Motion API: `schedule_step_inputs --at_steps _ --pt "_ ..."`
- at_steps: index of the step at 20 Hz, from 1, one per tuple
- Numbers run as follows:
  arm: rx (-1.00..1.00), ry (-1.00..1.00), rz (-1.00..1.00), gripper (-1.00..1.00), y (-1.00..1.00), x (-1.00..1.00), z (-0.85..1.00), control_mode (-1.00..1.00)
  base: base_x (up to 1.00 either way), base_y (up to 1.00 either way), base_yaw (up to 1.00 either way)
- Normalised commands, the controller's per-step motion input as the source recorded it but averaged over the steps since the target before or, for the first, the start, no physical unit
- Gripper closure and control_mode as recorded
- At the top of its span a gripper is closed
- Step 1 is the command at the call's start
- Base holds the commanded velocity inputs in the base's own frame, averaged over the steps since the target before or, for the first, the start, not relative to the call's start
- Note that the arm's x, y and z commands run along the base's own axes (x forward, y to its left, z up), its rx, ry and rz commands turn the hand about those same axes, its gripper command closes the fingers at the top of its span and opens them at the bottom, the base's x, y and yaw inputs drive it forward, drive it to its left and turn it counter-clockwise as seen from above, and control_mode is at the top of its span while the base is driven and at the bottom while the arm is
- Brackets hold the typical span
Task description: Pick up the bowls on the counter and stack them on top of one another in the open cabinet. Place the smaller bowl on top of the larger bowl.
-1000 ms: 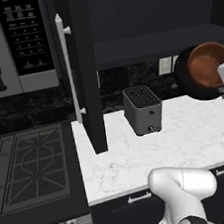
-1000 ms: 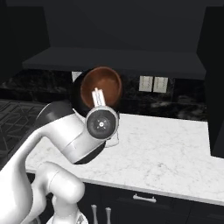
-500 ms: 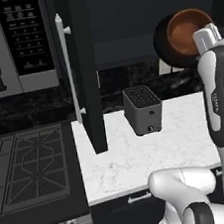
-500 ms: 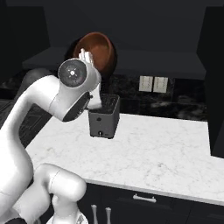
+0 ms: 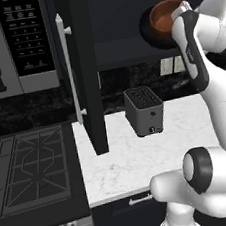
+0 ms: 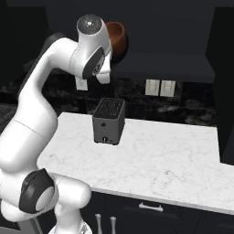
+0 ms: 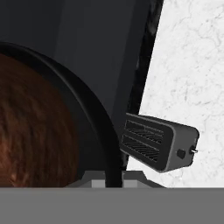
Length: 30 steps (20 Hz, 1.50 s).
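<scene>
A: Where is the bowl [image 5: 166, 20] seen?
B: Upper right of the left base view, raised at the cabinet [image 5: 122, 18] opening, tilted so the smaller reddish-brown bowl inside it is shown. In the right base view it is glimpsed top centre, behind the arm's wrist.

A: And the claw [image 7: 107, 177]?
B: Pressed tight on the bowl's black rim, as noted at the bottom edge of the hand view; the bowl is pinched there.

A: What is recorded lower down?
B: A grey toaster [image 5: 144, 111] is stood on the white tabletop [image 5: 136, 157], centre frame. The cabinet door [image 5: 81, 68] is swung open, left of centre, beside the microwave [image 5: 22, 41].
</scene>
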Motion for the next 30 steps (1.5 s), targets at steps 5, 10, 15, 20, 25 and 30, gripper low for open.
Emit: schedule_step_inputs --at_steps 5,10,15,20,25,30 --pt "0.09 0.02 -0.14 1.00 0.00 0.72 -0.01 -1.00 0.00 0.00 0.00" --pt "0.07 -0.01 -0.16 1.00 0.00 0.75 -0.32 -1.00 0.00 0.00 0.00" --pt "0.07 -0.02 -0.13 -1.00 0.00 0.79 -0.23 -1.00 0.00 0.00 0.00" --pt "0.09 -0.02 -0.11 -1.00 0.00 0.63 0.00 -1.00 0.00 0.00 0.00" --pt "0.13 -0.15 -0.03 -1.00 -0.03 -0.15 0.00 -1.00 0.00 0.00 0.00" --pt "0.08 -0.19 0.00 -1.00 -0.16 -1.00 -0.05 -1.00 0.00 0.00 0.00"
